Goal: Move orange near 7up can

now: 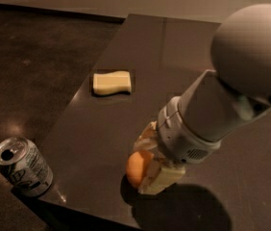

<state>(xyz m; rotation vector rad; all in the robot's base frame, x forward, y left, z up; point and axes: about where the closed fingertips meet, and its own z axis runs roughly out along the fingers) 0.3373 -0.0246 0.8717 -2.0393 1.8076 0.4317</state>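
The orange [136, 168] is a small round fruit held between the pale fingers of my gripper [147, 165], low over the dark table near its front edge. The gripper is shut on the orange, with one finger [162, 179] below it and the other behind it. The 7up can [22, 166], silver with green and white markings and an oval hole in its top, stands upright at the front left corner of the table, well to the left of the orange.
A pale yellow wavy-edged sponge [111, 82] lies on the dark table [102, 129] at the middle left. The table's left edge runs diagonally from the back to the can. My grey arm [231, 90] fills the right side.
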